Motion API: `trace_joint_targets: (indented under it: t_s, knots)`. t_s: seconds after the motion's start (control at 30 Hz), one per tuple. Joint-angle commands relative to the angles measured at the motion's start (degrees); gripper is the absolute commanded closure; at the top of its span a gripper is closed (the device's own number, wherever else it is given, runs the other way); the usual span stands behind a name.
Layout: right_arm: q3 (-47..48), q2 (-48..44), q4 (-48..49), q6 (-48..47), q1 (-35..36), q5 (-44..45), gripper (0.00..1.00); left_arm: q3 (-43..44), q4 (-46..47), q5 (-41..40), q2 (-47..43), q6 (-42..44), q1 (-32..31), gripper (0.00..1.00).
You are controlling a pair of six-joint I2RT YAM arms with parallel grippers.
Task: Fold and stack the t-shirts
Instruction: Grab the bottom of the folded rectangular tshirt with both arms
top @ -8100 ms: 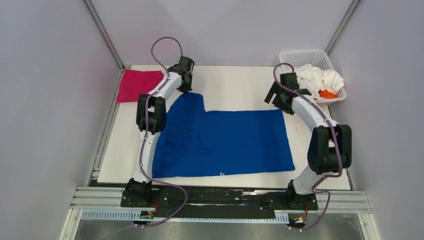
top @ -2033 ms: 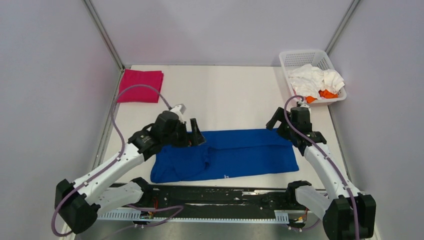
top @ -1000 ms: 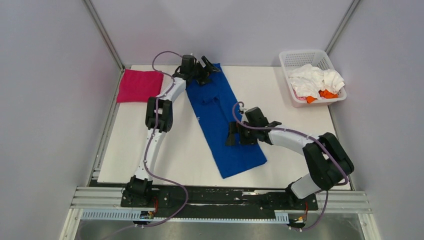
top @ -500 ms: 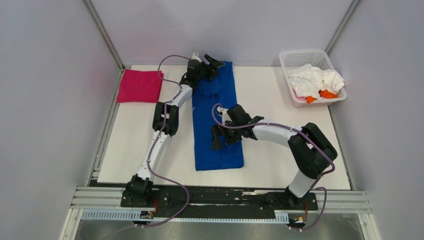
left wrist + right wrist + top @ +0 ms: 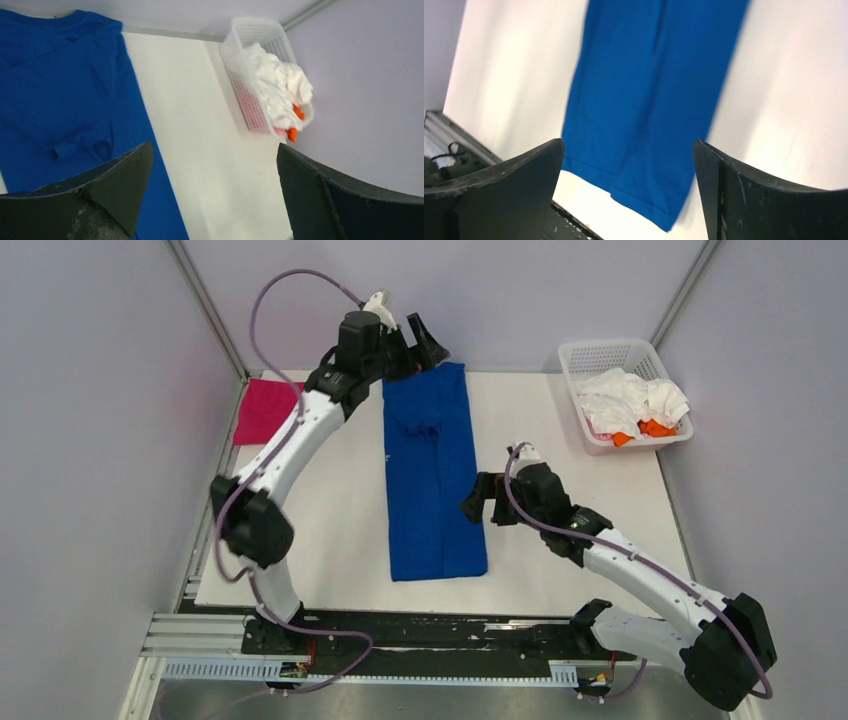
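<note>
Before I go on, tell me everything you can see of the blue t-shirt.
The blue t-shirt is soft royal-blue cloth, folded lengthwise into a long narrow strip, flat on the white table, collar end at the far edge, hem toward the arms. A tucked sleeve wrinkles its far half. The open left end effector hangs by the collar end, the open right end effector beside its right edge; neither grips it.

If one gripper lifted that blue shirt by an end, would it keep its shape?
Probably not: the blue shirt lies limp with soft wrinkles, so it would likely droop and unfold. It looks thin, so probably light. Pushed along the table, it would likely bunch up.
</note>
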Motion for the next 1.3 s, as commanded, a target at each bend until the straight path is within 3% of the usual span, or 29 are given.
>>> trace_joint_targets:
  t_s: [0.0,0.13,0.37,0.6,0.8,1.03,1.23,1.27]
  knots:
    - [-7.51,-5.44,-0.92,7.0,-1.88,4.09,0.0,-23.17,-9.4,-9.06,-18.47,6.39,-5.93,0.0]
    - [-11.32,-7.99,-2.55,5.66,-2.35,-3.65,0.0,-44.75,-8.85,-10.85,-30.7,4.43,-10.54,0.0]
    - [-13.8,-4.37,-3.55,7.94,-2.53,-10.11,0.06,-65.91,-13.55,-8.49,-39.93,-5.77,-18.46,0.0]
    - [-13.51,4.02,-2.15,9.93,-2.53,-10.79,0.26,-70.93,-13.6,-5.34,-38.06,-8.38,-22.85,0.04]
    - [-14.11,5.95,-1.42,9.59,-2.53,-12.72,0.41,-72.31,-14.24,-5.54,-33.97,-9.15,-23.01,0.3]
    - [-14.72,8.53,-0.9,9.32,-2.53,-15.54,0.56,-73.21,-12.02,-7.24,-31.4,-9.43,-23.01,0.47]
    - [-14.81,11.4,-0.04,9.41,-2.55,-16.04,0.72,-72.77,-12.31,-7.67,-28.79,-9.08,-23.0,0.76]
    - [-14.85,11.81,0.04,9.46,-2.53,-16.14,0.77,-72.51,-12.36,-7.86,-28.41,-9.01,-23.01,0.86]
